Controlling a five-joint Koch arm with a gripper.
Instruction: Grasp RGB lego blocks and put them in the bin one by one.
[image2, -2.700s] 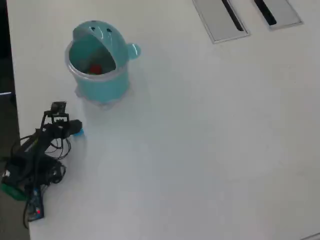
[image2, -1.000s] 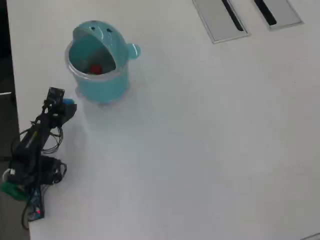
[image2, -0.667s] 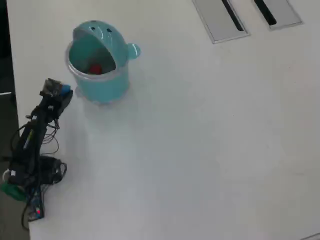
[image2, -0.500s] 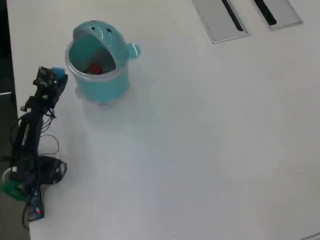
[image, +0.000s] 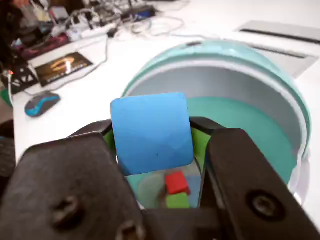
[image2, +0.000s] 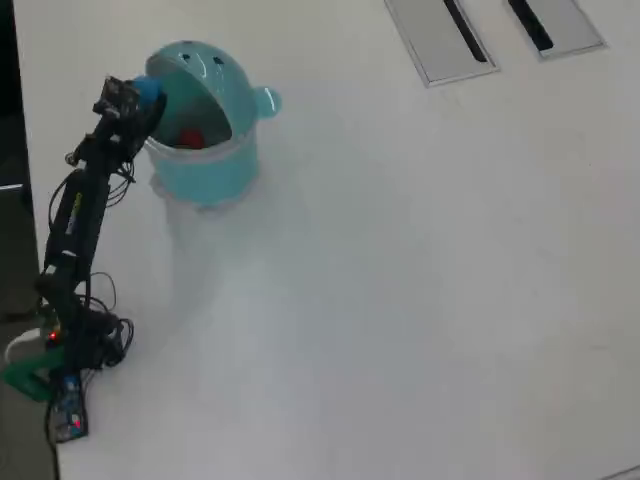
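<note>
White worktop (image2: 400, 280) carries the teal bin (image2: 200, 165) at far left; the pincer (image: 152, 150), clamped on the blue block (image: 151, 132), hangs over its rim so a release would likely drop the block beside the red block (image: 176, 182) inside.

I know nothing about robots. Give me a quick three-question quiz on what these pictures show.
1. True or false: the claw is empty.
2. Which block colours already lie inside the bin? A) red and green B) only yellow C) none
3. Fill in: the claw hovers at the bin's open ____.

Key:
1. False; it grips the blue block.
2. A; a red block and a green block show in the wrist view.
3. Top, at its rim.
</note>
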